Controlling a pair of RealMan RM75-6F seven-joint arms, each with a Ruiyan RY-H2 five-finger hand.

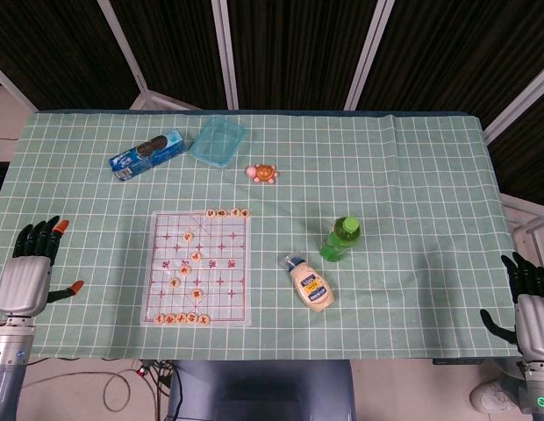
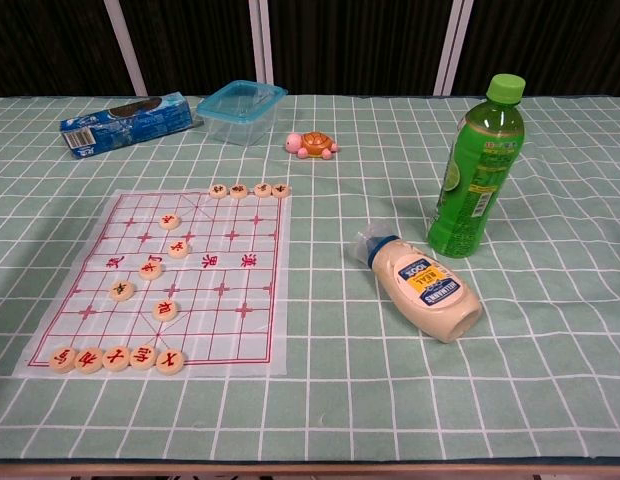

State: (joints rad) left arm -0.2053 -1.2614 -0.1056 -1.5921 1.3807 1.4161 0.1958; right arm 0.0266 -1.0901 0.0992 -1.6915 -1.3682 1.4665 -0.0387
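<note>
Since both of my hands sit at the near corners of the desk (image 1: 404, 175), neither has anything in it: the left hand (image 1: 31, 267) rests with fingers spread and upright, holding nothing, and the right hand (image 1: 528, 303) looks the same, though it is partly cut off at the frame edge, so I say that with some caution.

Nearest my left hand is the chess board (image 2: 230, 300), a thin, limp printed sheet lying flat on the checked cloth; I judge it would buckle if lifted by one edge. On it lie the chess pieces (image 2: 117, 357), small flat wooden discs in a row along the near edge, another row at the far edge, and a few scattered between. They look light, hard and smooth; I would pinch one by its rim.

To the right of the board, the mayonnaise bottle (image 2: 426, 290) lies on its side, soft squeezable plastic with a glossy label, best gripped around the wide body. Just beyond it the green drink bottle (image 2: 477, 170) stands upright, full-looking and so probably heavy, slick and round; the waist is the place to hold it.

Farther back are a blue biscuit packet (image 1: 147, 153), a clear blue plastic tub (image 1: 218, 140) and a small rubbery toy turtle (image 1: 263, 173).
</note>
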